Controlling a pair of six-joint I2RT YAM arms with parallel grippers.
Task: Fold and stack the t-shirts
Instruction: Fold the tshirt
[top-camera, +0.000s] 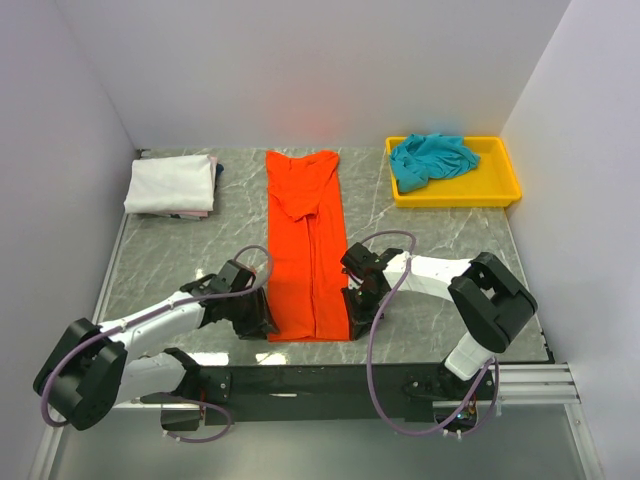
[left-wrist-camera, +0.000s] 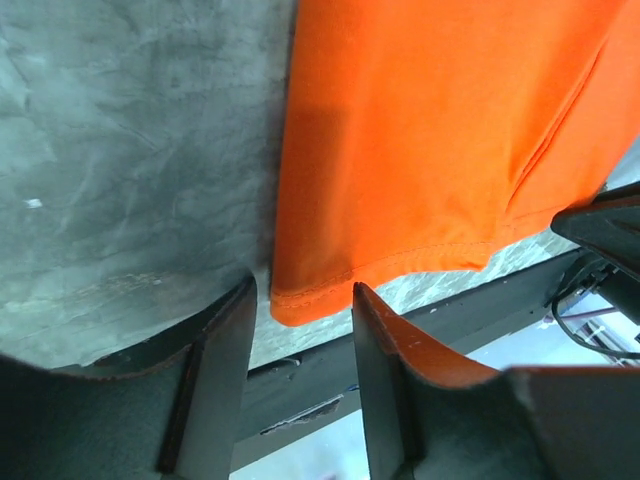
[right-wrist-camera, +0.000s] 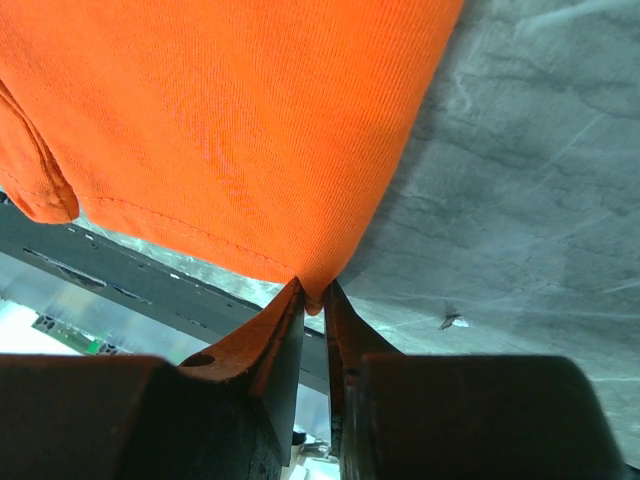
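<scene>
**Overhead and wrist views, left to right.** At far left we see the white shirt (top-camera: 170, 183), folded on a small stack at the back corner of the table (top-camera: 450, 245). Nearer the front, the left claw (top-camera: 262, 324) sits low at the near-left corner of the orange shirt (top-camera: 308, 250). In its wrist view the jaws stand apart, with the hemmed corner lying between them on the marble and a sliver of table showing beside one finger (left-wrist-camera: 225, 340). The orange shirt lies mid-table as a long narrow strip, running from the back to the front edge. At its near-right corner, the right claw (top-camera: 358, 318) has its jaws pressed together on the tip of the cloth. At far right, the teal shirt (top-camera: 430, 158) lies crumpled in the yellow tray (top-camera: 455, 198).
</scene>
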